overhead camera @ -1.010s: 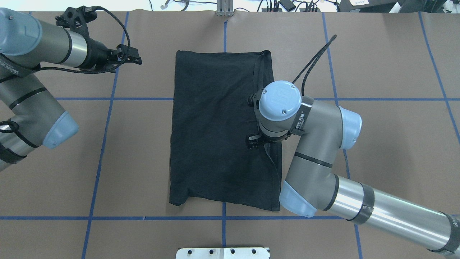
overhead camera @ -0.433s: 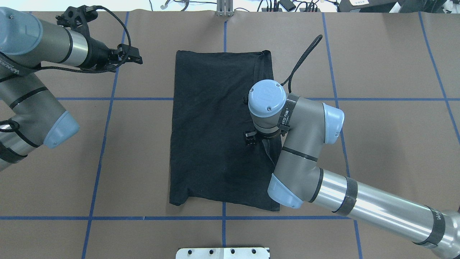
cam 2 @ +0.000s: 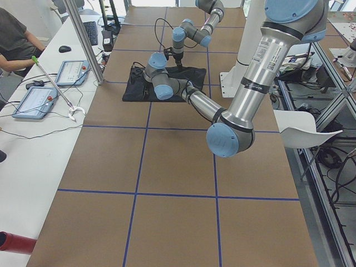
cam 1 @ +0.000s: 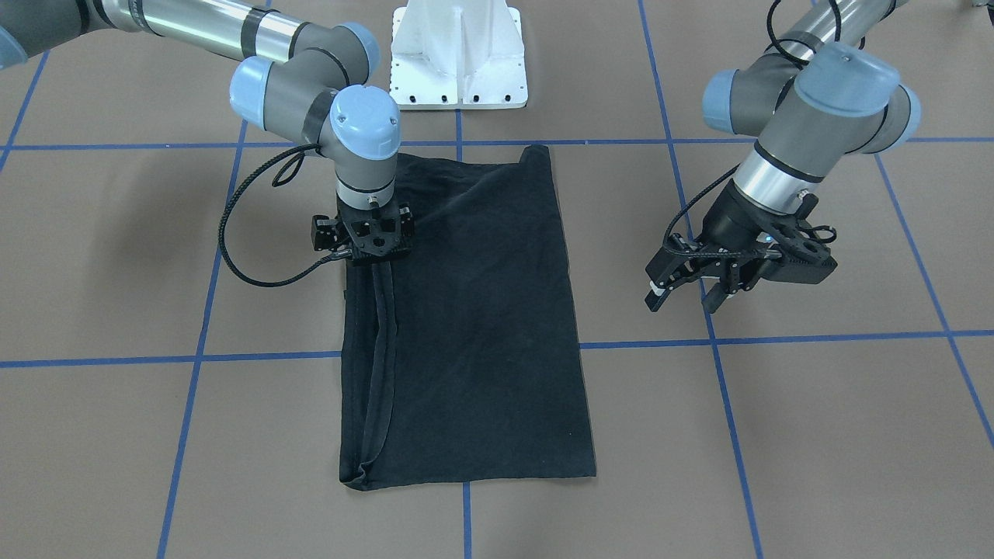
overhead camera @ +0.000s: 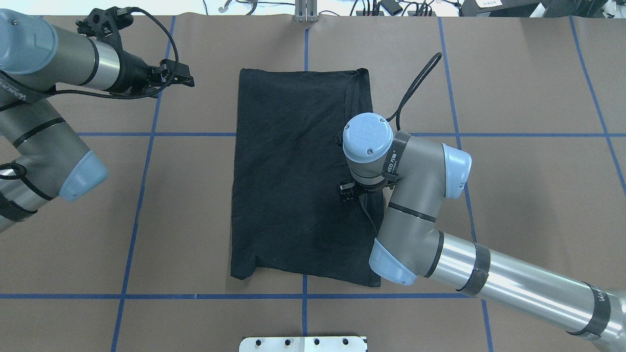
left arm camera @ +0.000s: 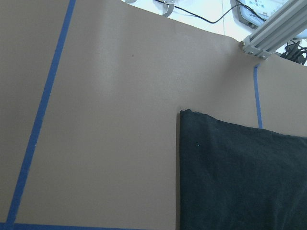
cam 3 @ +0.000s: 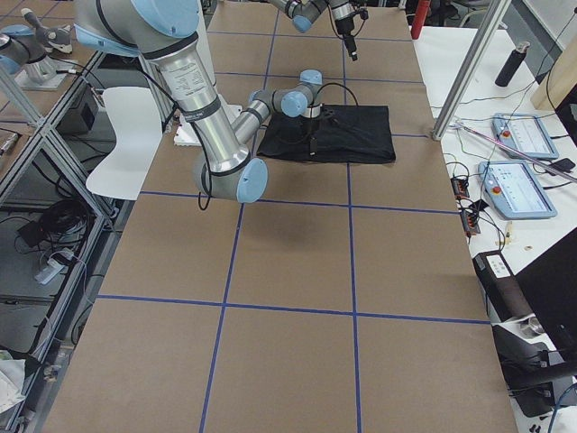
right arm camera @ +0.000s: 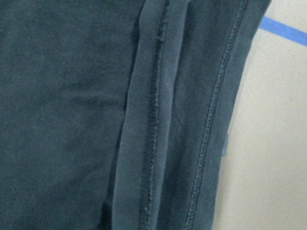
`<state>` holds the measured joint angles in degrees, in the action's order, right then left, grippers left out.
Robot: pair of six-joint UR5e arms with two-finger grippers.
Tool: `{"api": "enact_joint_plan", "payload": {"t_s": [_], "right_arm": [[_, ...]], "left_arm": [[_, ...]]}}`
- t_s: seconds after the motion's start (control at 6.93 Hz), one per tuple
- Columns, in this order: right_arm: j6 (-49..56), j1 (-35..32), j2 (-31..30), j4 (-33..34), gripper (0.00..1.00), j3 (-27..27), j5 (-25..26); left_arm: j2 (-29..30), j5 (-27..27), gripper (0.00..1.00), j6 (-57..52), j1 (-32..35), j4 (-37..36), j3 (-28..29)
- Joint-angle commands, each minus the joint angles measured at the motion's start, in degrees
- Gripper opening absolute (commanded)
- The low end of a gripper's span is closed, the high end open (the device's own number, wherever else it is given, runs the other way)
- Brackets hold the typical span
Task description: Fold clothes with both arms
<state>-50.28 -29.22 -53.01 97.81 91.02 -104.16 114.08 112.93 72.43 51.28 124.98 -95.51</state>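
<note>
Lying flat mid-table, the black T-shirt (overhead camera: 298, 176) is folded into a long rectangle, long axis running away from the robot, plain black side up, across the centre blue tape line (overhead camera: 304, 318). Its near end sits just short of the cross line in front of the white pedestal base (cam 1: 458, 54). Along its edge on the robot's right the layers are stacked into a narrow ridge of hems (right arm camera: 153, 120), stitching visible in the right wrist view. The right gripper (cam 1: 375, 262) points straight down at that ridge, roughly mid-length, at or just above the cloth. It is black on black, but the jaws are spread wide, not pinching fabric. The left gripper (cam 1: 682, 301) hangs above bare brown table (overhead camera: 513, 195), well clear of the shirt on the robot's left near its far end, fingers spread wide, holding nothing. The left wrist view catches only the shirt's far corner (left arm camera: 192, 120).
</note>
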Motion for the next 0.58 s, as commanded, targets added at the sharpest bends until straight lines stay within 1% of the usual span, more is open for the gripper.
{"api": "enact_joint_plan", "payload": {"t_s": [0.0,0.14,0.43], "right_arm": [[0.0,0.22,-1.21,0.19,1.0,0.22,-0.17],[0.09,-0.13,-1.3,0.1,1.0,0.3,-0.17],[3.76,-2.5,-3.66,0.01,1.0,0.65,-1.13]], "left_arm": [[-0.08,0.01,1.0,0.16,0.05,-0.09,-0.37],[0.0,0.01,1.0,0.25,0.05,-0.09,-0.38],[0.0,-0.08,1.0,0.43,-0.04,-0.09,-0.29]]}}
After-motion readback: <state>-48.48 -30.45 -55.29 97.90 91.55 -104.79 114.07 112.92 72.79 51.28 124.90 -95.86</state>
